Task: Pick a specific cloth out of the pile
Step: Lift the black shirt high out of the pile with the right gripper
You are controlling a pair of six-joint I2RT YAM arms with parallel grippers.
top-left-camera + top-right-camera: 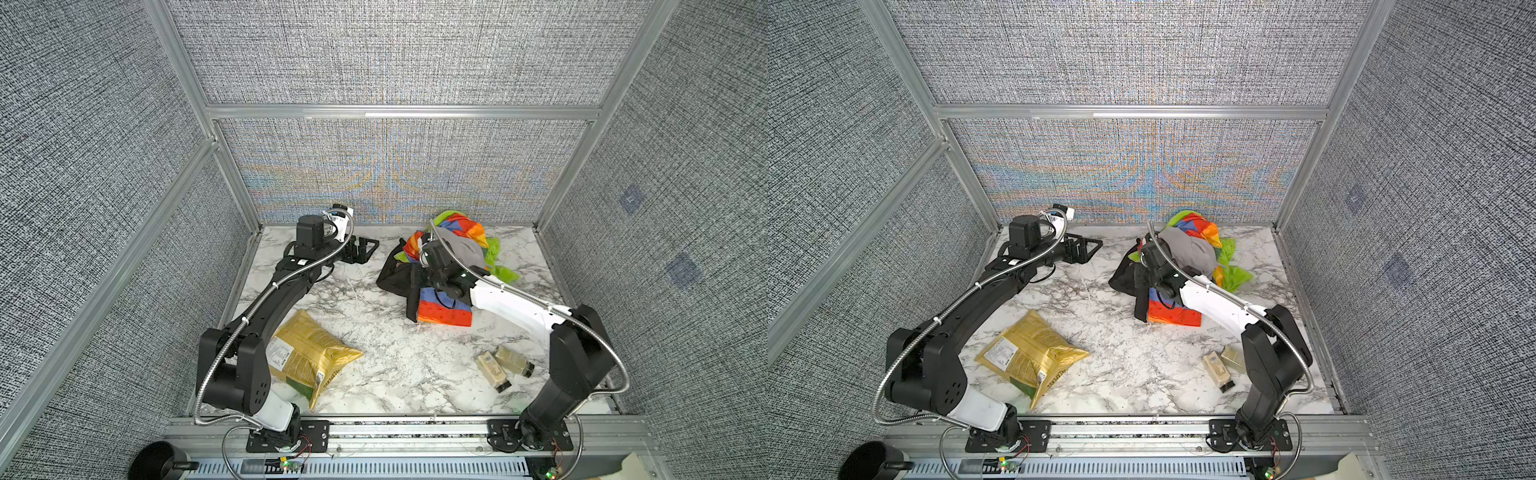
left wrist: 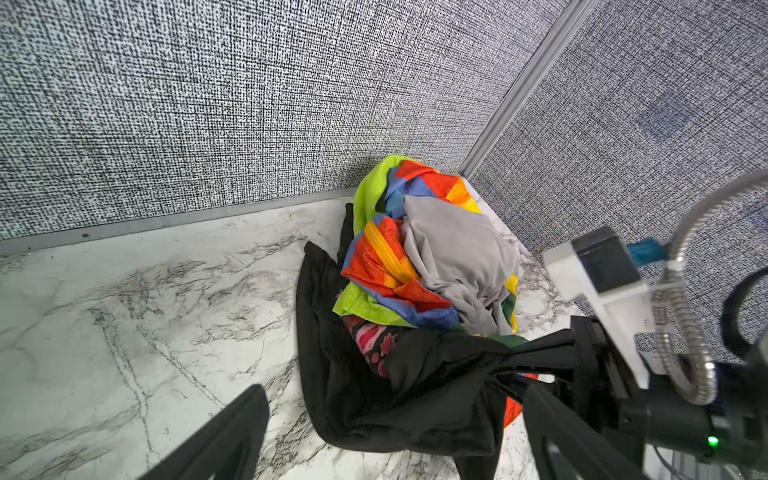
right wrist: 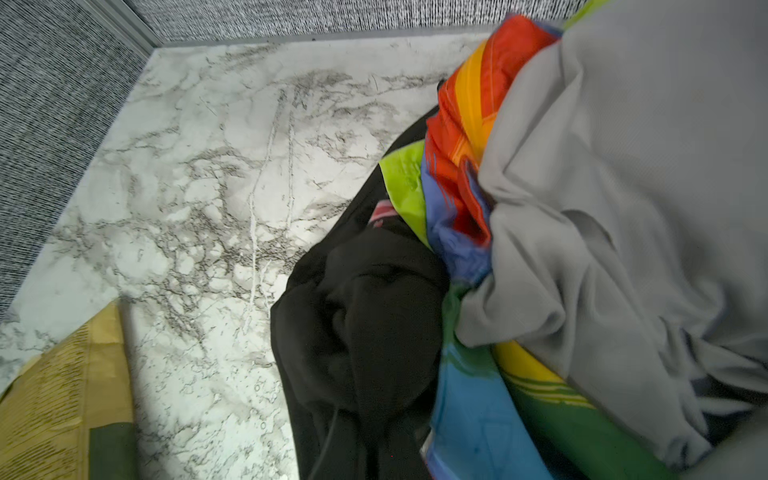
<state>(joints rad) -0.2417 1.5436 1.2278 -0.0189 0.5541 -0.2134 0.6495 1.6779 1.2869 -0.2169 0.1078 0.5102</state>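
Your left arm [image 1: 266, 307] and right arm [image 1: 582, 353] are mostly black, each with a white part [image 1: 511, 303] and a bendy silver hose [image 2: 685, 353]. The left gripper [image 1: 369, 251] is black. Black plates [image 1: 316, 434] with screws sit underneath.

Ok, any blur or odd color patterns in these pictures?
In both top views, rainbow moiré ripples across the back wall; in the right wrist view, the grey cloth nearest the lens is soft and blurred; in the left wrist view, the pile looks fairly sharp.
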